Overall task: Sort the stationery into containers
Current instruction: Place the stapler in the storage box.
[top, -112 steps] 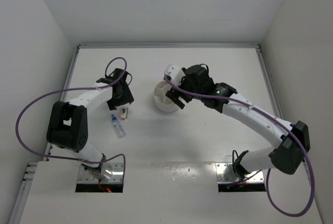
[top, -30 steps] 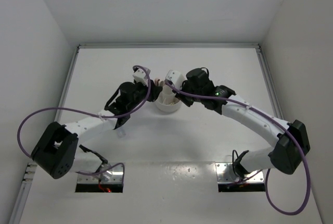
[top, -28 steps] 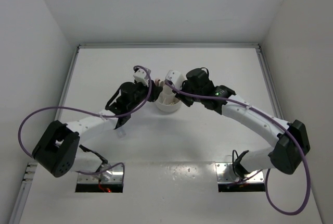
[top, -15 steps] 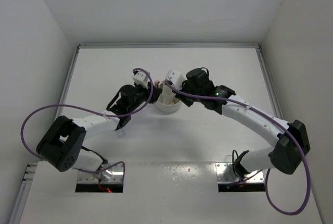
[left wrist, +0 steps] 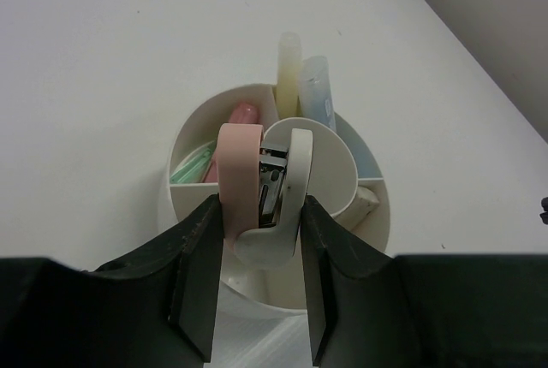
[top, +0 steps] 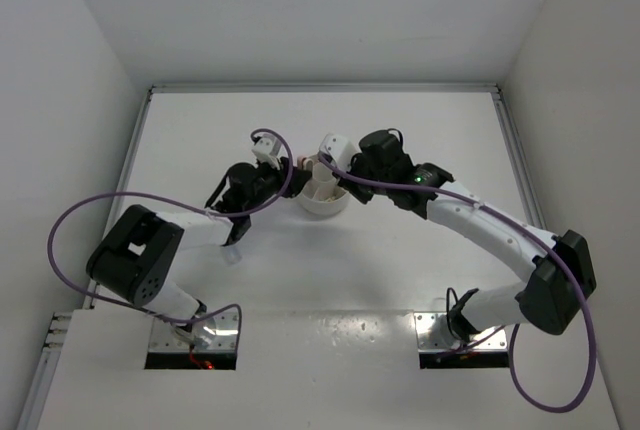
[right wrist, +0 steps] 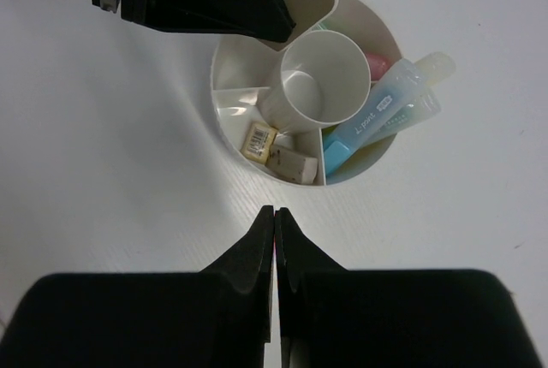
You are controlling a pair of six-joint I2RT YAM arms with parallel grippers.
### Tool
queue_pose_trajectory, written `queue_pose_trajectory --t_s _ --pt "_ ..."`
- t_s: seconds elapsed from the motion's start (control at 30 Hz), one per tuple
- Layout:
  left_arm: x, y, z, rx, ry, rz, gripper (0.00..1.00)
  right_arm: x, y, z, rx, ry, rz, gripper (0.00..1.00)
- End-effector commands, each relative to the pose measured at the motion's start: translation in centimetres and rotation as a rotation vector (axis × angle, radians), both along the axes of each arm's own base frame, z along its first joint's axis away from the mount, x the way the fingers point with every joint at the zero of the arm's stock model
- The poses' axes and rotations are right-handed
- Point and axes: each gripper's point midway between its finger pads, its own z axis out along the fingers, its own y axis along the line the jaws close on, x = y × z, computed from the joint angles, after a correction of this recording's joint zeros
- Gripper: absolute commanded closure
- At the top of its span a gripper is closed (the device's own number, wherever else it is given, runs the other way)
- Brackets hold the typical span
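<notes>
the left claw [left wrist: 259, 218] was closed on a small stapler [left wrist: 257, 175], one finger against its pink half and the other against its cream half, with the metal strip showing between them. it hung over the round white bowl [left wrist: 184, 205], at the near rim of the centre cup [left wrist: 334, 171]; whether it touched that rim could not be told. the outer sections already held a yellow stick [left wrist: 288, 60], a blue tube [right wrist: 368, 124] and tan erasers [right wrist: 261, 139]. the right claw [right wrist: 274, 224] hovered just beside the bowl above the table [right wrist: 103, 171], fingers pressed together and holding nothing.

the stapler looked light and stiff, with a smooth plastic shell likely to slip. because it is hinged, a hard squeeze across the two halves could snap it shut and shift it, so a gentle hold near the hinge end seemed safest.
</notes>
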Motion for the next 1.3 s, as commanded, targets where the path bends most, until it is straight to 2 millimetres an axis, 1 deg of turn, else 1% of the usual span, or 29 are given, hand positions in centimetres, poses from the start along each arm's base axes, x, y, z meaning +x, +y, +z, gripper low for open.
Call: queue_pose_trajectory --t_s 0.0,0.03,0.1,0.17,0.23,0.33,0.37,0.43,0.47,0.57,0.6,0.63,0.67,0.7,0.83,0.87,1.07,1.23,1.27 --pt "0.4 -0.4 2.2 -0.073 -0.079 -0.032 1.0 0.4 0.3 -0.1 0.011 -0.01 0.011 1.0" --pt "0.4 -0.4 2.2 -0.082 -0.072 -0.031 1.0 0.4 0.3 -0.1 0.011 -0.01 0.011 1.0" --pt "0.4 -0.6 1.1 -0.073 -0.051 -0.043 1.0 0.4 0.3 -0.1 0.011 -0.01 0.011 1.0" --pt "0.3 -0.8 1.0 -0.083 -0.046 -0.052 0.99 0.4 0.3 -0.1 0.011 -0.01 0.011 1.0" --pt "0.5 -0.7 0.4 -0.085 -0.029 -0.051 0.98 0.4 0.3 -0.1 0.011 -0.01 0.011 1.0" --pt "0.5 -0.7 0.4 -0.093 -0.022 -0.05 0.91 0.3 0.4 -0.1 0.016 -0.006 0.018 1.0" --pt "0.5 -0.7 0.4 -0.093 -0.022 -0.05 0.85 0.2 0.3 -0.2 0.005 -0.005 0.024 1.0" --pt "0.6 -0.6 0.4 -0.093 -0.023 -0.041 0.78 0.2 0.3 -0.2 0.005 -0.005 0.024 1.0" --pt "0.6 -0.6 0.4 -0.093 -0.023 -0.041 0.68 0.2 0.3 -0.2 0.005 -0.005 0.024 1.0" --pt "0.6 -0.4 0.7 -0.092 -0.022 -0.032 0.55 0.2 0.3 -0.2 0.005 -0.005 0.024 1.0" --pt "0.7 -0.3 0.7 -0.084 -0.028 -0.024 0.53 0.2 0.3 -0.2 0.005 -0.005 0.024 1.0" --pt "0.6 -0.2 0.4 -0.079 -0.017 -0.023 0.53 0.1 0.4 -0.2 0.01 -0.001 0.031 1.0" --pt "0.6 -0.2 0.8 -0.083 -0.027 -0.024 0.53 0.0 0.4 -0.2 0.01 -0.001 0.031 1.0" --pt "0.5 -0.2 0.5 -0.078 -0.015 -0.023 0.51 0.0 0.4 -0.2 0.01 -0.001 0.031 1.0" --pt "1.1 0.2 1.6 -0.077 -0.038 -0.006 0.48 0.0 0.4 -0.2 0.01 -0.001 0.031 1.0" --pt "1.1 0.2 1.4 -0.066 -0.034 -0.007 0.47 0.0 0.4 -0.2 0.01 -0.001 0.031 1.0" --pt "1.2 0.2 2.1 -0.066 -0.035 -0.007 0.45 -0.1 0.3 -0.3 0.004 0.006 0.031 1.0" --pt "1.2 0.2 2.1 -0.066 -0.035 -0.007 0.47 -0.2 0.4 -0.3 0.009 0.01 0.038 1.0" --pt "1.3 0.1 1.8 -0.062 -0.027 -0.006 0.47 -0.2 0.4 -0.3 0.009 0.01 0.038 1.0"
